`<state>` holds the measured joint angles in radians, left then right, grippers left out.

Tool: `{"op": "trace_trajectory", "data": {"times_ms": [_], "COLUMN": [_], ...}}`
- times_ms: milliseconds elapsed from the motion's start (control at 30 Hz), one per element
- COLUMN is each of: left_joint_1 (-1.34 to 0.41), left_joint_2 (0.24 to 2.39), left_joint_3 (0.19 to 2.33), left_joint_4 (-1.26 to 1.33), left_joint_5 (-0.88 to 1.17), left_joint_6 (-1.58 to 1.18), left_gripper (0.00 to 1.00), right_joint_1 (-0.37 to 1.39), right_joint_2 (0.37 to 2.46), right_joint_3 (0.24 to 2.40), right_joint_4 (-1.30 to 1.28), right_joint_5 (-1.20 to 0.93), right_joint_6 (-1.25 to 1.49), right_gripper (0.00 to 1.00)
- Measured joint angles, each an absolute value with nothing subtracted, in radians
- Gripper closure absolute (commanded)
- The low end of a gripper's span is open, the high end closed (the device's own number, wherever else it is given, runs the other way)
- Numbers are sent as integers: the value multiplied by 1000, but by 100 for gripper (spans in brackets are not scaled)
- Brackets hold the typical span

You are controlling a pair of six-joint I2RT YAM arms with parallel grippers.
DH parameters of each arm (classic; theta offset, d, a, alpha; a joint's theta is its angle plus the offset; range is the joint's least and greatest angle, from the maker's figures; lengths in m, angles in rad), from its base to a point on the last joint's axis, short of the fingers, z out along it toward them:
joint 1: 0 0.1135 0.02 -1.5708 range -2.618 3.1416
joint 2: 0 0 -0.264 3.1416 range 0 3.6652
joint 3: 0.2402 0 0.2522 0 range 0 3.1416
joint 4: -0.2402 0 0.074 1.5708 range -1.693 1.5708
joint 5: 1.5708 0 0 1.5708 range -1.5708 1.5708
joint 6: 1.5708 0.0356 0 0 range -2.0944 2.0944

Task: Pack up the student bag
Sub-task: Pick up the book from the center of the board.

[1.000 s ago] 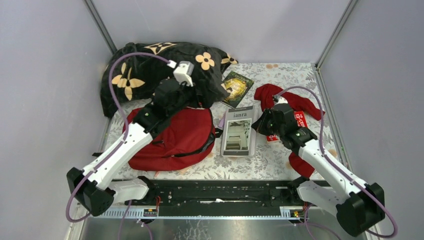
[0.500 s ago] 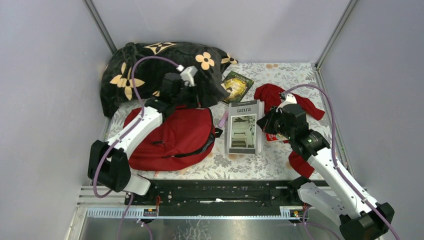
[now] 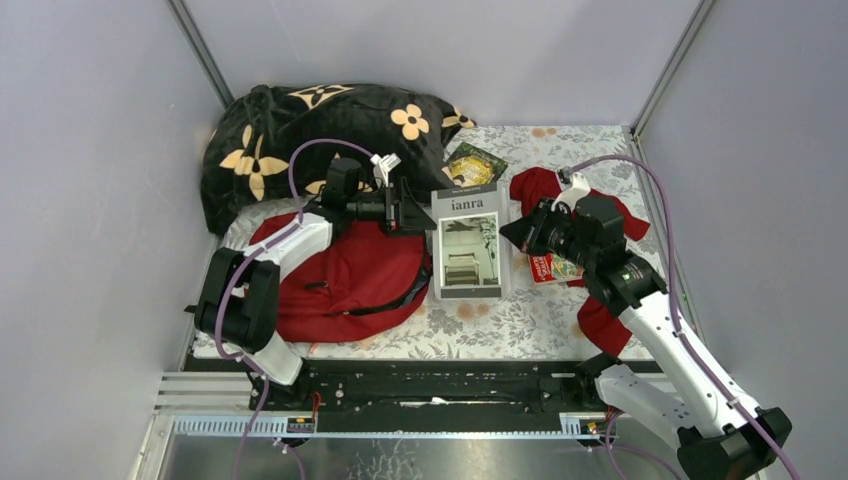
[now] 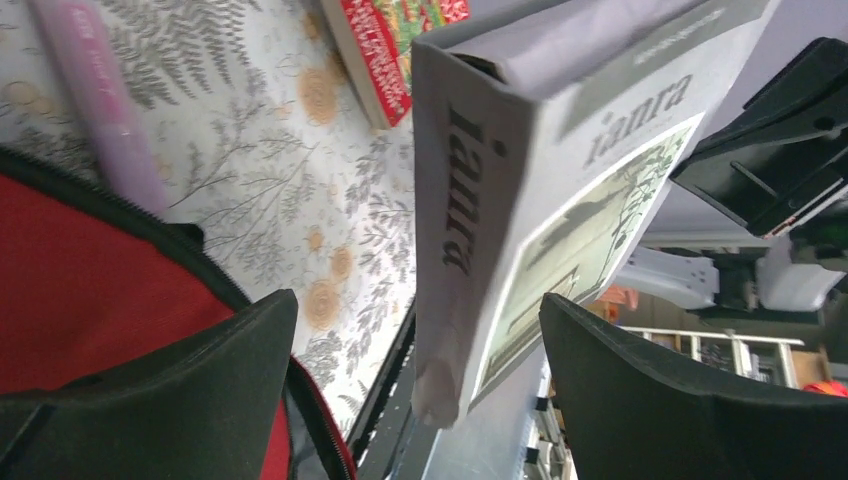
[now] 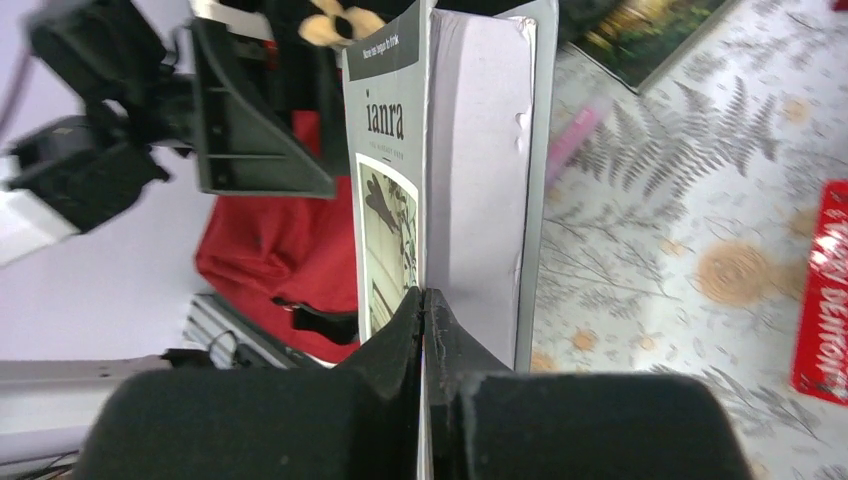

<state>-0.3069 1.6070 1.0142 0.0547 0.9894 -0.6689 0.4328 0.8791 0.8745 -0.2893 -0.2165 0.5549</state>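
Lies flat on the left side of the desk (image 3: 545,322): the student bag (image 3: 350,285), top end against the black flowered blanket (image 3: 300,130), zipper line and black strap facing up. Cannot tell whether its mouth is open. Judging by the slumped shape: soft, limp, light fabric, likely to fold and sag if lifted by one spot; neither slippery nor fragile. Best taken at a firmer line, such as the zipper seam near the opening or the strap, so the mouth can be pulled apart. Clamped fully shut on the edge of the grey book (image 3: 468,245): the right pincer (image 3: 510,235), holding it up in the air just beside the bag. Spread wide and empty: the left pincer (image 3: 415,215), straddling the book's spine, no contact visible.
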Motion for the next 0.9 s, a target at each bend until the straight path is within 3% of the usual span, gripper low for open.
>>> {"op": "trace_trajectory", "data": {"times_ms": [267, 367, 567, 633, 733, 767, 800, 900], "left_joint_1": [-307, -307, -302, -300, -297, -295, -290, -277], "left_joint_2": [1623, 1623, 1623, 1623, 1626, 1626, 1626, 1626], "left_joint_3": [964, 955, 929, 928, 928, 929, 930, 939], "left_joint_4": [357, 463, 640, 652, 652, 650, 648, 637], "left_joint_5": [1131, 1166, 1184, 1183, 1173, 1171, 1168, 1148], "left_joint_6": [-883, -960, -1103, -1113, -1117, -1116, -1116, -1116], "left_gripper": [5, 19, 69, 73, 75, 77, 77, 77], "right_joint_1": [429, 428, 424, 422, 415, 412, 410, 396], "right_joint_2": [897, 931, 992, 1004, 1021, 1028, 1036, 1045], "right_joint_3": [857, 811, 763, 762, 764, 764, 766, 767], "right_joint_4": [-125, -28, 37, 44, 55, 54, 51, 24], "right_joint_5": [-337, -389, -412, -411, -411, -410, -404, -381], "right_joint_6": [651, 712, 765, 769, 776, 786, 788, 786], "right_gripper": [100, 100, 100, 97, 25, 6, 1, 0]}}
